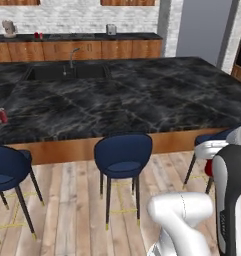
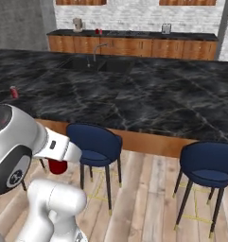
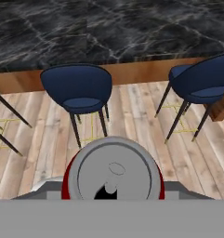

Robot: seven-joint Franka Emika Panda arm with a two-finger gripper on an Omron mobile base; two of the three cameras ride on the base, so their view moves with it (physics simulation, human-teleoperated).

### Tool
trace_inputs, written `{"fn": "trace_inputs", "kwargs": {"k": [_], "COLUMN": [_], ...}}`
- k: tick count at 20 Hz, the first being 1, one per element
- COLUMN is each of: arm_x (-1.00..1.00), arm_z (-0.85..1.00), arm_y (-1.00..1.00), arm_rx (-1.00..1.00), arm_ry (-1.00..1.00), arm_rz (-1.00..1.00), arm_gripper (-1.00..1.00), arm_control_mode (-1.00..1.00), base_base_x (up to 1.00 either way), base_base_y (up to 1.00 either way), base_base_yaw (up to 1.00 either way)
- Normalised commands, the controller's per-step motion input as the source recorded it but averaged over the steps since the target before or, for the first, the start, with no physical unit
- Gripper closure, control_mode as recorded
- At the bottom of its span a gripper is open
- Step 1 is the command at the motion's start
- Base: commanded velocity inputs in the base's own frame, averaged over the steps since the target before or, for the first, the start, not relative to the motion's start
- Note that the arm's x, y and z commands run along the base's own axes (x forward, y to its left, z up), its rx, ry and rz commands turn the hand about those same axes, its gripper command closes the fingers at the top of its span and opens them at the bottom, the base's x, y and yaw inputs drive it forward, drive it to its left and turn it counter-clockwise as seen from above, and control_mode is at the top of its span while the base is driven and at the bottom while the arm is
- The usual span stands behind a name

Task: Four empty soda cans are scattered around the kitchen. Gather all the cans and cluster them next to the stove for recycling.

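Even, soft rendered light, moderately bright; no glare, faint shadows under stools [image 1: 123,157]; low resolution, slight overall blur.

The tabletop [image 1: 142,100] is glossy black veined marble, the floor [image 3: 132,121] pale matt wood planks, the stools [image 3: 77,88] smooth navy shells, and the soda can [image 3: 114,174] red with a dull metal top.

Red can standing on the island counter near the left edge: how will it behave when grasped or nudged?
The soda can stands upright, tall for its small base, so a sideways nudge would probably tip it. Being cylindrical, it would likely roll on the smooth island counter, and it sits near the edge. It looks thin-walled and, being empty, probably light, so a hard squeeze may dent it.
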Motion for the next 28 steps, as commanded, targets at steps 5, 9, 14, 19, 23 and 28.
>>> {"fn": "trace_inputs", "kwargs": {"k": [5, 9, 14, 19, 23, 28], "arm_x": [0.00, 0.00, 0.00, 0.00, 0.00, 0.00], "arm_z": [0.00, 0.00, 0.00, 0.00, 0.00, 0.00], "arm_y": [0.00, 0.00, 0.00, 0.00, 0.00, 0.00], "arm_rx": [0.00, 0.00, 0.00, 0.00, 0.00, 0.00], "arm_ry": [0.00, 0.00, 0.00, 0.00, 0.00, 0.00], "arm_rz": [0.00, 0.00, 0.00, 0.00, 0.00, 0.00], "arm_gripper": [1.00, 1.00, 1.00, 1.00, 1.00, 1.00], "arm_control_mode": [1.00, 1.00, 1.00, 1.00, 1.00, 1.00], "base_base_x": [0.29, 0.46, 0.41, 0.00, -0.16, -0.32], "base_base_y": [-0.71, -0.77, -0.74, -0.74, -0.86, -0.90], "base_base_yaw": [0.14, 0.13, 0.12, 0.10, 0.10, 0.10]}}
